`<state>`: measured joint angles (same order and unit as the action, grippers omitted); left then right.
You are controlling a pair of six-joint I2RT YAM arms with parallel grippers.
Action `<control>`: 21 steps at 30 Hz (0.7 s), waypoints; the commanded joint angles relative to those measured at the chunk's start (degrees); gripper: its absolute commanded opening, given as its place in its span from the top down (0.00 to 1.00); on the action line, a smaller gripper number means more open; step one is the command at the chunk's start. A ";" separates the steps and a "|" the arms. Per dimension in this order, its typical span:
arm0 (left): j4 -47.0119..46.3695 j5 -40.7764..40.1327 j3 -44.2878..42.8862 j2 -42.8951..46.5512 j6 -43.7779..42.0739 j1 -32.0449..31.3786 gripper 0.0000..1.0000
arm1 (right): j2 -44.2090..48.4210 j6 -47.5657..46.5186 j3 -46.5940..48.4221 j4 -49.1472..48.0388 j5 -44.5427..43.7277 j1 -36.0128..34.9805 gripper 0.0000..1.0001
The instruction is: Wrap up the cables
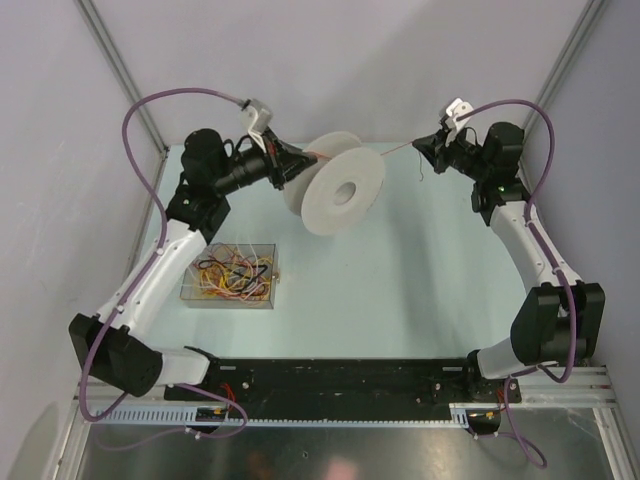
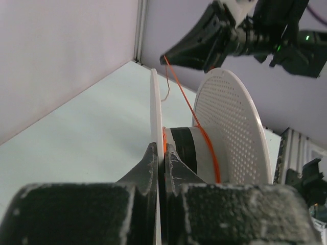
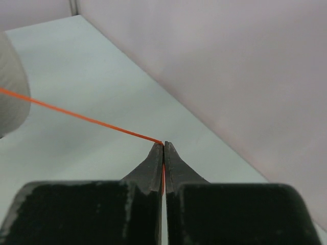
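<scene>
Left arm pose: reaches from its base at the near edge away over the table [image 1: 400, 290], with the wrist turned inward so the left claw [image 2: 159, 151] points sideways toward the right arm.
Left claw: pressed together on the thin near flange of the white spool [image 1: 340, 185]; the flange edge sits between its fingertips.
Spool: stands on edge straight ahead of the left claw, between the two claws. Its perforated far flange faces the right claw.
Right arm pose: elbow out at the table's right side, forearm rising to the far end, wrist bent inward so the right claw [image 3: 163, 145] points back toward the spool.
Right claw: pinched shut on the orange cable [image 3: 82, 116], gripped at the very fingertips.
Orange cable: runs taut from the right claw's tips down to the spool's hub, where a few orange turns lie just beyond the left claw's fingertips.
Loose end: a short pale strand [image 2: 166, 95] hangs below the right claw's tips.
Other cables [image 1: 235, 272]: a yellow, orange, red and white tangle in a clear box [image 1: 276, 278], well behind the left claw beside that arm's forearm.
</scene>
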<state>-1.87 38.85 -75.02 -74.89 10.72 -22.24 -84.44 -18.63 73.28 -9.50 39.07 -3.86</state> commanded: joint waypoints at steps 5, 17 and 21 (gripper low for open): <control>-7.65 3.04 -10.35 -0.50 14.61 2.70 1.00 | -0.46 2.01 -6.27 8.28 2.37 1.27 1.00; -7.61 0.89 -13.98 -2.55 14.32 2.82 1.00 | 3.24 3.08 -9.42 10.09 6.22 -1.48 0.78; -7.50 1.40 -13.74 -2.23 13.23 2.82 1.00 | 5.79 1.21 -9.39 11.57 7.12 -1.92 0.41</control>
<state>-2.72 39.05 -84.93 -79.81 22.57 -19.92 -82.41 -16.12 64.05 -0.08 46.46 -5.82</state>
